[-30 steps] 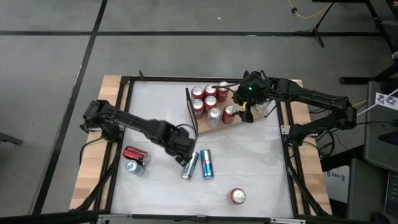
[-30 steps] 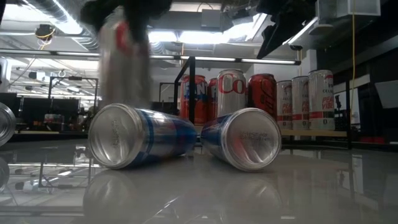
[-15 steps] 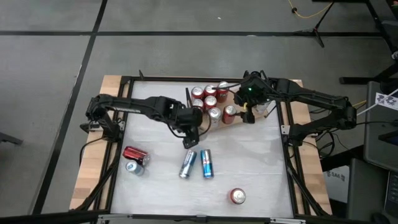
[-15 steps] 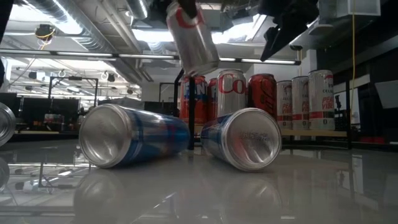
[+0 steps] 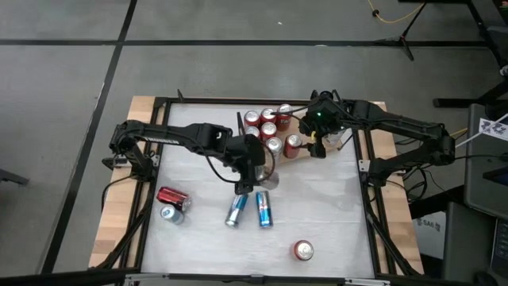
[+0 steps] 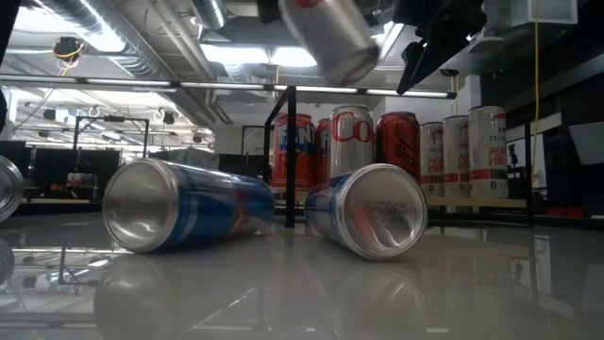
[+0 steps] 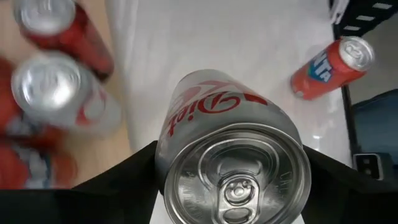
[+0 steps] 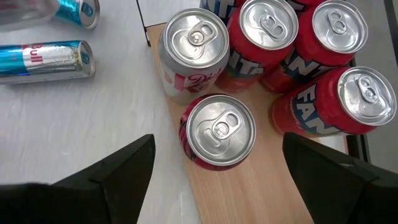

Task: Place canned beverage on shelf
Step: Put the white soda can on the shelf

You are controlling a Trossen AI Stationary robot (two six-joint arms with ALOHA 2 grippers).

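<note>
A silver Diet Coke can (image 7: 233, 143) hangs in the air, with my left gripper (image 5: 258, 176) shut on it just in front of the shelf's near edge. In the low view the can (image 6: 330, 38) is tilted, high above the table. The shelf (image 5: 279, 161) is a light-brown board with a dark upright rail (image 5: 241, 135), and several red and silver cans stand on it. Above the shelf's right end my right gripper (image 8: 221, 180) is open over a red can (image 8: 217, 132) without touching it. My left gripper pinches the silver can's round wall just below its top rim (image 7: 163, 155), with one finger (image 7: 124, 183) on each side. The fingers slant down from above and lie along the can, whose pull-tab end faces the wrist. The can is tilted and lifted clear of the table.
Two blue cans (image 5: 236, 209) (image 5: 263, 208) lie on the white table near the left gripper. A red can (image 5: 173, 196) and a blue-topped can (image 5: 171, 213) lie at the near left. An orange-red can (image 5: 303, 250) is at the near right. Pale wooden strips (image 5: 127, 183) edge the table.
My left gripper has carried the silver can up and toward the table's far right, to the shelf, and has rolled its wrist, so the can has gone from upright to tilted. The left blue can has rolled a little toward the table's left edge.
</note>
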